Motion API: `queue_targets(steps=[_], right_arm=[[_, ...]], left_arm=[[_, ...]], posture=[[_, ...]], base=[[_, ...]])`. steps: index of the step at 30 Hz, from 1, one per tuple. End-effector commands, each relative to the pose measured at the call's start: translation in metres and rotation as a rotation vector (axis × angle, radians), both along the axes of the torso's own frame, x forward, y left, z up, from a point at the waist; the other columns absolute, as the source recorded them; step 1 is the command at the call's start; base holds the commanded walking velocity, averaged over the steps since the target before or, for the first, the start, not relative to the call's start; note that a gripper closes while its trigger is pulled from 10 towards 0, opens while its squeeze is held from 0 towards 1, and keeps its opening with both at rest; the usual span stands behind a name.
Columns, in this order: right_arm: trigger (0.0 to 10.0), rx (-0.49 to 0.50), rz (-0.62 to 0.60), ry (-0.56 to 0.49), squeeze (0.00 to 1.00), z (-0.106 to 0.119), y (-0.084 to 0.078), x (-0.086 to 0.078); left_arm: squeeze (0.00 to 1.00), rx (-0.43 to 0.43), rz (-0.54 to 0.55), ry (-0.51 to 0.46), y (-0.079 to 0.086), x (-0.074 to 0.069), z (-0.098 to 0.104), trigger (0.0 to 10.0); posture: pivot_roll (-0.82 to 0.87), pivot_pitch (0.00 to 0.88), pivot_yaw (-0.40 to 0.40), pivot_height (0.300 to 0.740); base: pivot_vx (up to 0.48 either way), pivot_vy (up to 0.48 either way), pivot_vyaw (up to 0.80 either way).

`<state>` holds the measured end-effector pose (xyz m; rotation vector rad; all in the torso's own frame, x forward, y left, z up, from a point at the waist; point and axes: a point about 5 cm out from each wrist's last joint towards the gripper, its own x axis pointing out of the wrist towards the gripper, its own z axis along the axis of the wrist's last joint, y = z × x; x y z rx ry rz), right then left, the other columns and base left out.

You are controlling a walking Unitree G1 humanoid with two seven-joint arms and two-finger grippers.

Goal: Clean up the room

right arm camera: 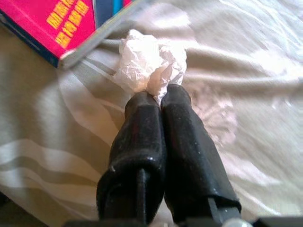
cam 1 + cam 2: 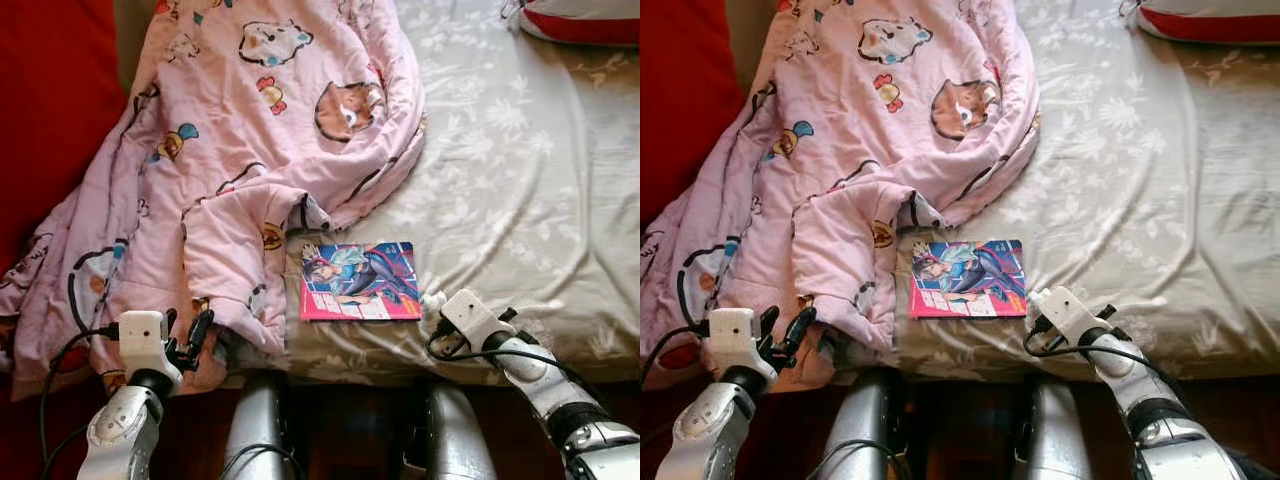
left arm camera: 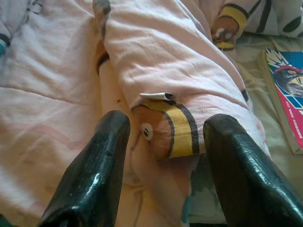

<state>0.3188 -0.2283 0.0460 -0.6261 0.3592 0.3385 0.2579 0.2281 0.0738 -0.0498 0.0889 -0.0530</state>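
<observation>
Two grippers: right gripper [image 1: 158,97] pinched on crumpled tissue [image 1: 149,66], book's [image 2: 360,281] 4 o'clock; left gripper [image 3: 165,137] wide open over blanket [image 2: 250,150].

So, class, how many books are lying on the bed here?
1. The comic book lies flat on the bedsheet near its front edge, beside the pink blanket. Others may be hidden under that blanket.

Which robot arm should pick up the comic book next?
Probably the left. The right gripper is shut on a crumpled tissue beside the book, so it is busy. The left gripper is open over the pink blanket, though it sits further from the book.
</observation>
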Motion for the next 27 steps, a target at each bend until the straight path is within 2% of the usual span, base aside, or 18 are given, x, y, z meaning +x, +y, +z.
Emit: queue_targets(steps=[1,2,3,4,5,6,7,8,9,10,11,14,16,20,22,27], right_arm=[[0.0,0.093,-0.099,-0.062,0.0,-0.008,-0.009,-0.014],[0.0,0.093,-0.099,-0.062,0.0,-0.008,-0.009,-0.014],[0.0,0.15,-0.143,-0.101,0.0,-0.007,-0.012,-0.017],[0.0,0.324,-0.241,-0.18,0.0,-0.005,-0.014,-0.023],[0.0,0.324,-0.241,-0.18,0.0,-0.005,-0.014,-0.023],[0.0,0.44,-0.313,-0.225,0.0,-0.006,-0.016,-0.029],[0.0,0.487,-0.348,-0.244,0.0,-0.007,-0.017,-0.032],[0.0,0.487,-0.348,-0.244,0.0,-0.007,-0.017,-0.032],[3.8,0.596,-0.459,-0.268,0.0,-0.013,-0.02,-0.04],[8.2,0.633,-0.503,-0.269,0.0,-0.017,-0.021,-0.045],[10.0,0.654,-0.531,-0.265,0.0,-0.021,-0.021,-0.049],[10.0,0.68,-0.593,-0.238,0.0,-0.033,-0.022,-0.058],[10.0,0.627,-0.675,-0.186,0.0,-0.047,-0.025,-0.07],[10.0,0.622,-0.758,-0.131,0.0,-0.06,-0.026,-0.081],[10.0,0.636,-0.772,-0.099,0.0,-0.066,-0.024,-0.085],[10.0,0.621,-0.764,0.067,0.0,-0.086,-0.013,-0.1]], left_arm=[[0.0,0.003,0.033,0.055,0.005,-0.004,-0.017,10.0],[0.0,0.003,0.033,0.055,0.005,-0.004,-0.017,10.0],[0.0,0.001,0.036,0.062,0.005,-0.004,-0.02,10.0],[0.0,0.003,0.04,0.08,0.005,-0.003,-0.026,10.0],[0.0,0.003,0.04,0.08,0.005,-0.003,-0.026,10.0],[0.0,0.007,0.045,0.096,0.005,-0.003,-0.031,10.0],[0.0,0.008,0.05,0.102,0.006,-0.003,-0.034,10.0],[0.0,0.008,0.05,0.102,0.006,-0.003,-0.034,10.0],[0.0,0.008,0.066,0.122,0.008,-0.002,-0.04,10.0],[0.0,0.01,0.074,0.134,0.009,-0.003,-0.044,10.0],[0.0,0.011,0.081,0.145,0.01,-0.003,-0.047,10.0],[0.0,0.007,0.096,0.167,0.012,-0.002,-0.052,10.0],[0.0,0.007,0.1,0.2,0.012,-0.001,-0.059,10.0],[0.0,0.001,0.105,0.243,0.012,-0.002,-0.067,10.0],[0.0,0.009,0.099,0.267,0.012,-0.002,-0.071,10.0],[0.0,0.05,0.093,0.34,0.017,-0.007,-0.083,10.0]], posture=[[0.08,0.199,0.073,0.61],[0.08,0.199,0.073,0.61],[0.08,0.199,0.073,0.61],[0.07,0.169,0.069,0.61],[0.07,0.169,0.069,0.61],[0.06,0.147,0.068,0.61],[0.05,0.141,0.067,0.61],[0.05,0.141,0.067,0.61],[0.04,0.119,0.064,0.61],[0.04,0.103,0.062,0.61],[0.04,0.098,0.062,0.61],[0.03,0.08,0.065,0.61],[0.02,0.054,0.069,0.61],[0.01,0.028,0.074,0.61],[0.01,0.018,0.072,0.62],[0.02,0.0,0.067,0.645]], base=[[0.0,0.0,0.0],[0.0,0.0,0.0],[0.0,0.0,0.0],[0.0,0.0,0.0],[0.0,0.0,0.0],[0.0,0.0,0.0],[0.0,0.0,0.0],[0.0,0.0,0.0],[0.0,0.0,0.0],[0.0,0.0,0.0],[0.0,0.0,0.0],[0.0,0.0,0.0],[0.0,0.0,0.0],[0.0,0.0,0.0],[0.0,0.0,0.0],[0.0,0.0,0.0]])
